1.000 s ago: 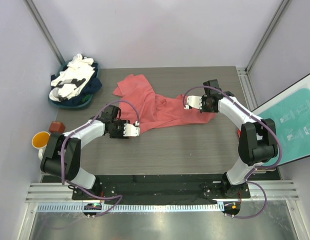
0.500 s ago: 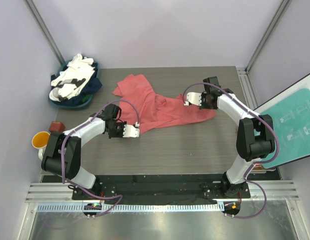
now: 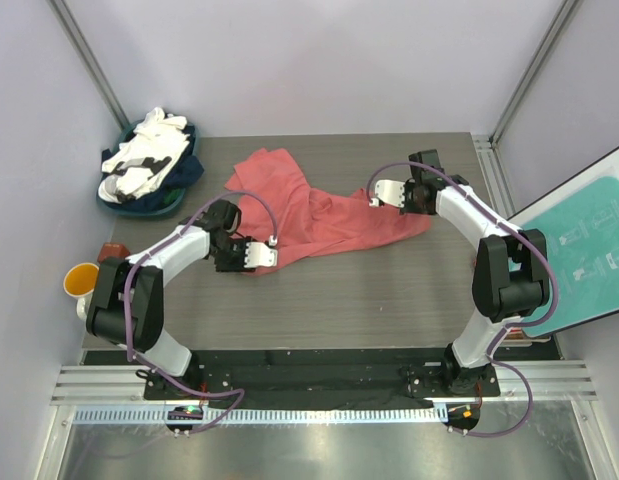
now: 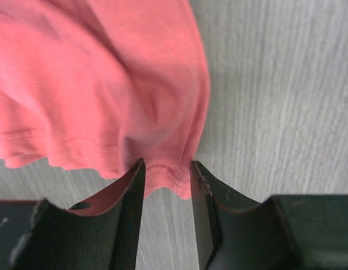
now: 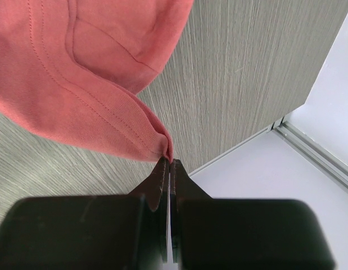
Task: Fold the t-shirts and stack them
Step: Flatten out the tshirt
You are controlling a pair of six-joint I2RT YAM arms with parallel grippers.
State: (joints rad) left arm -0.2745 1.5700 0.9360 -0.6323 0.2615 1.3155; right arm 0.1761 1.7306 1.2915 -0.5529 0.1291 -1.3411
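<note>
Looking down from above, you have the coral-red t-shirt (image 3: 319,215) lying in a crumpled band across the middle of the counter (image 3: 389,290). Its long axis runs from the far left towards the right.

Your right jaws are closed tight on the shirt's right-hand end. The right wrist view shows a fold of stitched hem (image 5: 145,140) pinched between them, close to the counter's right edge.

Your left jaws sit at the near-left hem, parted roughly halfway. A lip of hem lies in the gap between the two fingers (image 4: 129,197), and nothing is pinched there yet. The cloth is straight ahead of the left jaws and already inside their gap, so the coming move probably turns on that arm closing before you stretch the shirt flat along its length.

The teal basin (image 3: 107,203) at the far-left corner holds a heap of white tees (image 3: 139,155) over a dark navy one (image 3: 187,168), well apart from the red shirt. You also have an orange-lined mug (image 3: 80,279) at the left edge; its contents can't be made out.
</note>
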